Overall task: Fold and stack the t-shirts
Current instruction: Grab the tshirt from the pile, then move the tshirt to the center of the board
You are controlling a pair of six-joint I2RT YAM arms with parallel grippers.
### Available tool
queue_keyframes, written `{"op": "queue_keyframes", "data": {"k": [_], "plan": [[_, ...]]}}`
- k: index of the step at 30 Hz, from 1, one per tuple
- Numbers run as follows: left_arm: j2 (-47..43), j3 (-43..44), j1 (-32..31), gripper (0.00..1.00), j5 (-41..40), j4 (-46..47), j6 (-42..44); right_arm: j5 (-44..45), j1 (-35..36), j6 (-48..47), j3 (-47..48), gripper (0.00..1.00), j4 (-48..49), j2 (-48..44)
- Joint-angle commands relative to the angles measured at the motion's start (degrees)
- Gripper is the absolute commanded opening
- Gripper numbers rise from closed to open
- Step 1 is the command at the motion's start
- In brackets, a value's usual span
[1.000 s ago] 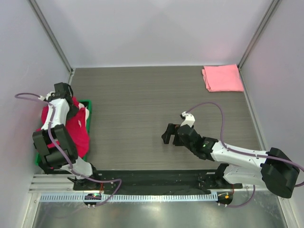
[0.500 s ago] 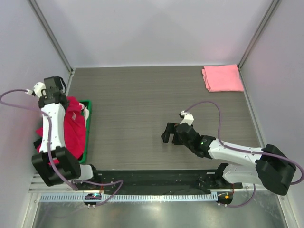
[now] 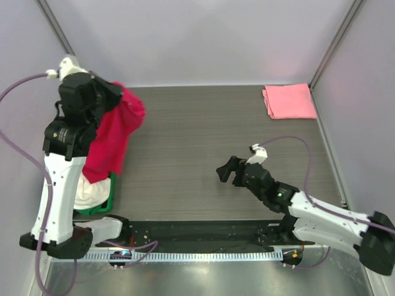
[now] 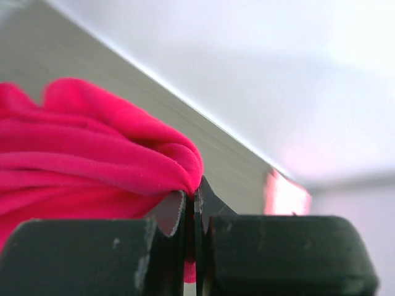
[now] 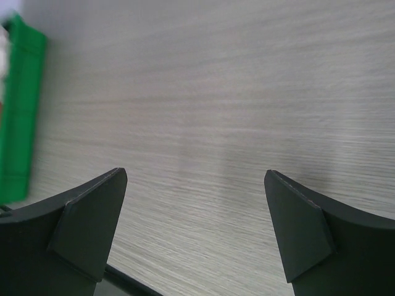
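Observation:
My left gripper point(image 3: 116, 94) is raised high at the back left, shut on a bunched fold of the crimson-red t-shirt point(image 3: 114, 139). The shirt hangs down from it toward the crate. In the left wrist view the red cloth point(image 4: 92, 154) is pinched between the closed fingers point(image 4: 176, 213). A white t-shirt point(image 3: 89, 194) lies in the crate under the red one. The light pink t-shirt point(image 3: 289, 100) lies folded at the back right corner and shows as a pink blur point(image 4: 285, 194) in the left wrist view. My right gripper point(image 3: 227, 171) point(image 5: 194, 185) hovers open above bare table, holding nothing.
A green plastic crate point(image 3: 103, 206) stands at the left edge near my left arm's base; its wall point(image 5: 18, 123) shows at the left of the right wrist view. Grey walls close in the wood-grain table point(image 3: 197, 135) on three sides.
The left gripper closed on the red t-shirt in the crate and lifted it up and toward the back, uncovering the white shirt. The right arm shifted slightly right and nearer.

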Motion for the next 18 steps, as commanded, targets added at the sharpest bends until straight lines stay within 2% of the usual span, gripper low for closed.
{"op": "queue_keyframes", "data": {"k": [1,2,4,5,6,7,8,10,12,14,18], "plan": [[5.22,2.78,-13.73,0.01,4.21,1.19,-2.32,9.34,-0.27,2.23,-1.86,1.00,-2.49,-12.37],[6.36,2.70,-16.49,0.04,2.64,0.67,-3.02,10.93,-0.27,2.41,-1.16,1.00,-8.61,-15.53],[11.17,1.03,-21.68,0.30,2.71,0.84,-3.11,16.89,-0.27,4.95,2.77,1.00,-17.32,-23.34],[13.82,0.76,-25.19,0.42,6.37,0.92,-2.42,18.06,-0.27,5.65,4.28,1.00,-24.42,-25.65],[16.37,1.02,-26.35,0.73,9.45,0.84,-1.89,18.42,-0.27,5.31,7.17,1.00,-27.01,-27.67],[22.92,1.98,-27.67,0.86,13.39,-0.47,-0.58,18.51,-0.36,4.61,8.50,1.00,-28.95,-31.35],[26.11,3.82,-30.64,0.93,15.78,-2.66,0.57,17.38,-0.36,3.74,9.82,1.00,-31.93,-32.60],[31.31,9.25,-33.73,0.95,13.63,-7.49,3.47,16.14,-0.27,2.24,14.37,1.00,-35.19,-33.49],[33.35,10.08,-36.12,0.96,7.41,-11.02,5.05,11.06,-0.27,1.18,17.98,1.00,-38.71,-30.70],[30.65,6.66,-35.68,0.97,5.53,-9.72,4.97,4.75,-0.27,1.35,19.32,1.00,-40.91,-23.53],[23.72,-0.45,-29.99,0.96,3.68,-8.92,6.11,-2.66,0.42,4.43,18.02,0.99,-39.18,-9.97]]}}
